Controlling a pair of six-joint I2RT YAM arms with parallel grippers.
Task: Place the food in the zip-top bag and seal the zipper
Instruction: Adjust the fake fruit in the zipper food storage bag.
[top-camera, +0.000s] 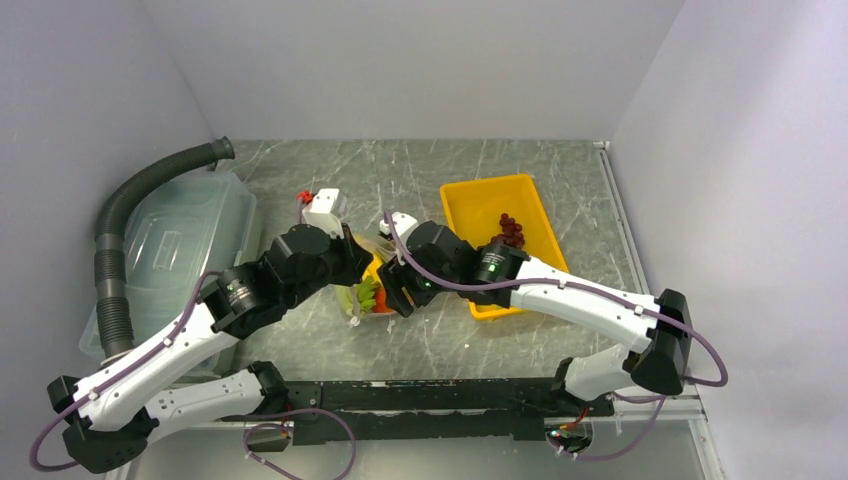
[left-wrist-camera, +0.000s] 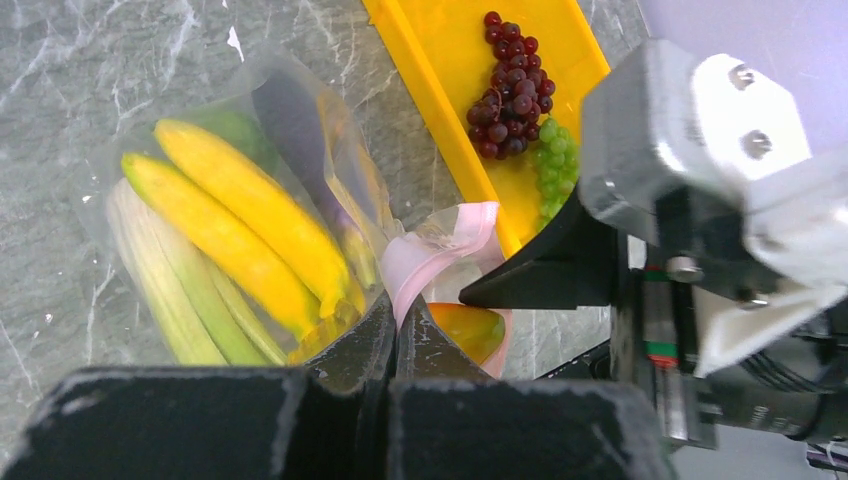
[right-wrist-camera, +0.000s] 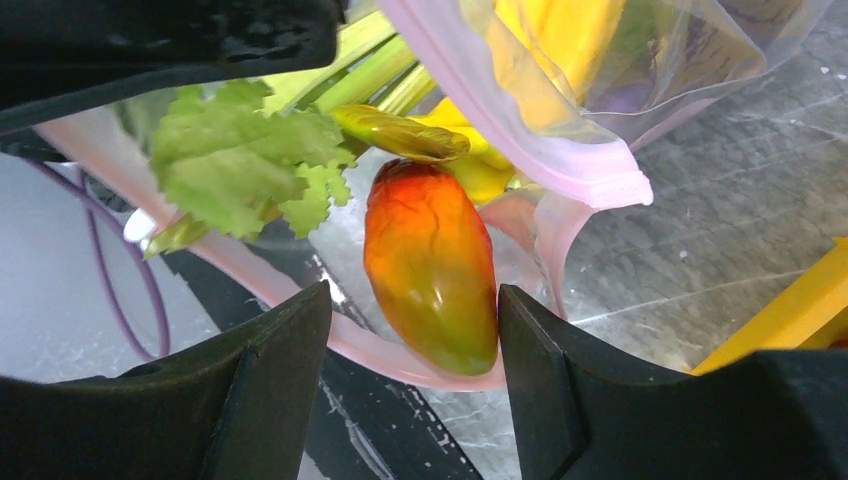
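My left tool (left-wrist-camera: 397, 335) pinches the limp, slippery zip-top bag (left-wrist-camera: 300, 95) by its zipper (left-wrist-camera: 440, 245); my right tool (right-wrist-camera: 415, 330) looks open astride the light red-orange fruit (right-wrist-camera: 430, 265).

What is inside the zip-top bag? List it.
Bananas, leek stalks, a purple eggplant and a red-orange fruit at the mouth. Whatever lies beneath them is covered; grapes sit in the yellow tray.

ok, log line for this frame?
left gripper: shut on zipper | right gripper: open, flanking red-orange fruit at bag mouth | bagged: bananas | yellow tray: grapes | seal: open
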